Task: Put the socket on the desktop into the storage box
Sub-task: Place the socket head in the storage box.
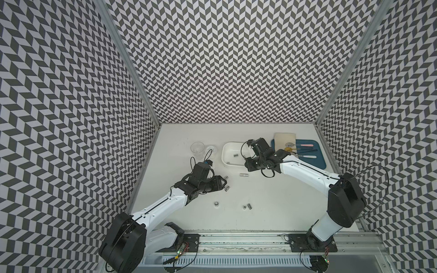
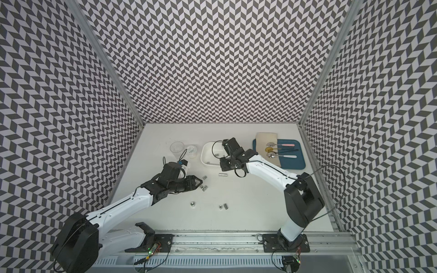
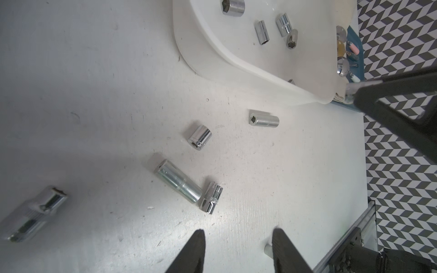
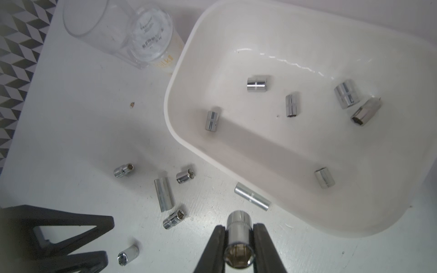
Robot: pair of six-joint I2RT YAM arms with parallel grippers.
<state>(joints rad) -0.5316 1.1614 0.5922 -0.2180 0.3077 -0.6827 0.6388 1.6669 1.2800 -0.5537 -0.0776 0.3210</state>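
The socket [image 4: 238, 238] is sitting pinched in the right gripper [image 4: 239, 227], hanging over the desktop [image 4: 82, 118] just beside the box [image 4: 167, 111]. The carry step seems to be running; next it is needing to clear the rim, then release. The left gripper [image 3: 238, 232] is hovering spread, empty, over loose sockets [image 3: 178, 180]

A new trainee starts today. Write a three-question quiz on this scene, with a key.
1. True or false: the right gripper is shut on a socket.
2. In the right wrist view, how many sockets lie inside the storage box? A: three. B: six. C: nine.
3. Fill in the missing word: the left gripper is ____, with nothing between its jaws.

Key: 1 true; 2 B; 3 open.
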